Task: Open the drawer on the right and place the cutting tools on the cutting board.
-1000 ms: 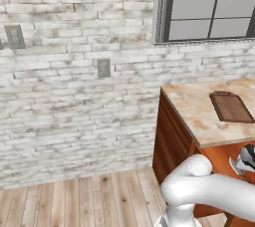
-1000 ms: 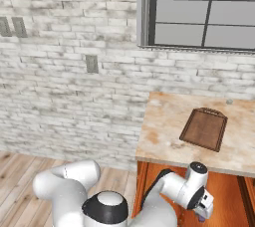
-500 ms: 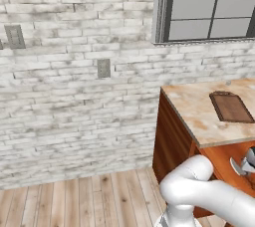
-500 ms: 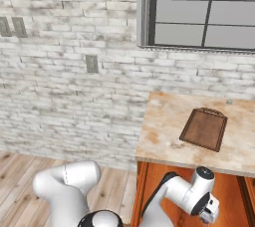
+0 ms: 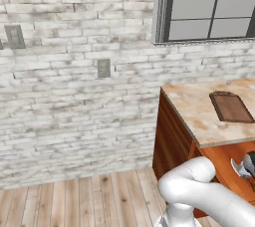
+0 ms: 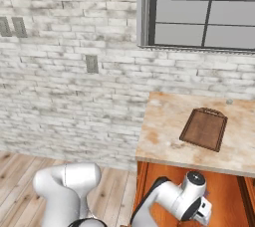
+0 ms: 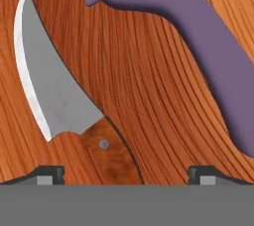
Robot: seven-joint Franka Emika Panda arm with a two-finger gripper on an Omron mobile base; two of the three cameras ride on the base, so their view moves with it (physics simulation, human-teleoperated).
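the gripper (image 7: 126,174) hangs low over the wooden floor of the drawer (image 7: 149,71), jaws spread wide and holding nothing, its two dark tips standing on either side of the wooden handle of a knife (image 7: 69,101). the knife lies flat, its curved grey blade running away from the jaws, the riveted handle between the tips. beside it, well apart, lies a purple-handled tool (image 7: 208,41), likely the second cutting tool.

the step in hand looks like the pick of the knife. to do it well, keep the jaws centred over the handle near the rivet, not over the blade, come down until the tips reach the drawer floor, then close squarely across the handle so it does not twist out. lift straight up before swinging away, to clear the drawer's sides.

the cutting board (image 6: 204,128) waits bare on the counter (image 6: 164,121), above and behind the drawer, towards the far right.
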